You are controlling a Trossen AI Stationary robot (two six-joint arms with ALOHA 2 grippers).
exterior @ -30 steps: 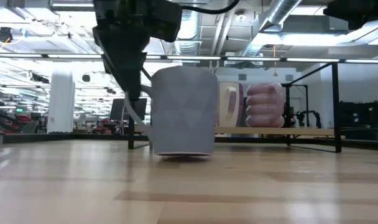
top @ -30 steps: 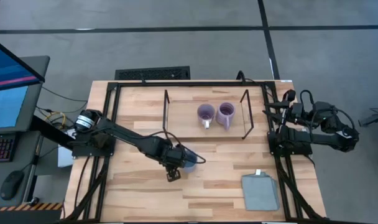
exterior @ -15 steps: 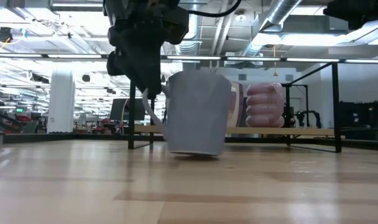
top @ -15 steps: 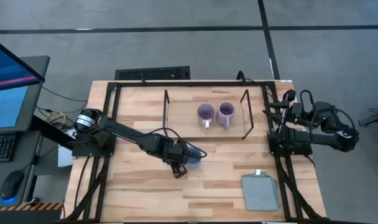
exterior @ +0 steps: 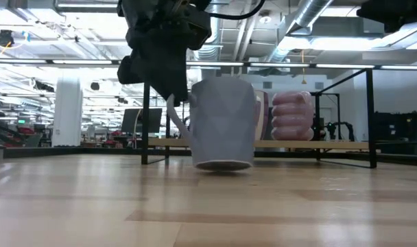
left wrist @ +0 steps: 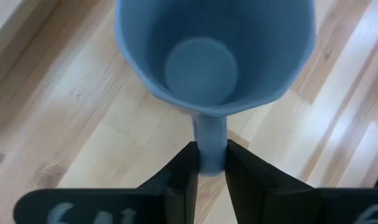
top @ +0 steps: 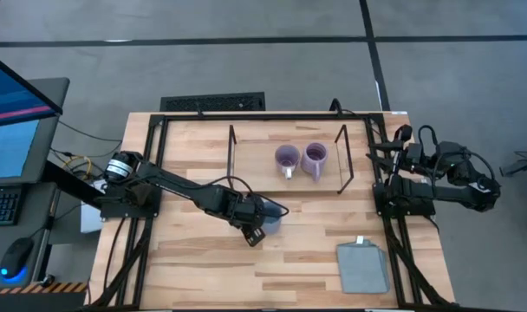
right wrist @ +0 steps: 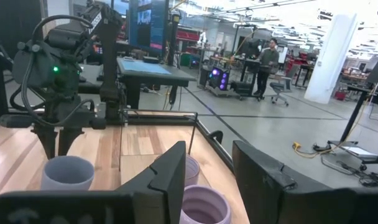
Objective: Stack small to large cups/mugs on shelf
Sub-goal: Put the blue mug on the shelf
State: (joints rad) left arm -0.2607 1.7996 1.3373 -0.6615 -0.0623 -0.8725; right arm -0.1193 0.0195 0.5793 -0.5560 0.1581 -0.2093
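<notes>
From my seat, the nearest thing is the blue mug (left wrist: 217, 59), filling the left wrist view with its far rim cut off; I can see straight down inside it and it holds nothing. The left gripper (left wrist: 209, 168) has its fingers (left wrist: 183, 180) clamped on the mug's handle, pressed close on either side of it. From overhead the arm covers most of the mug, so only a sliver shows at the middle of the counter (top: 194, 260), in front of the shelf (top: 255, 178). In the low view the mug's base looks just clear of the wood, though I cannot be sure. Off to the near right lies the grey folded cloth (top: 362, 268). Farther back, the two light purple mugs (top: 287, 159) (top: 315, 160) stand side by side on the shelf's right half, both open-mouthed and empty, between the black wire frames. The right gripper (right wrist: 207, 180) waits at the counter's right edge, fingers apart and holding nothing.
</notes>
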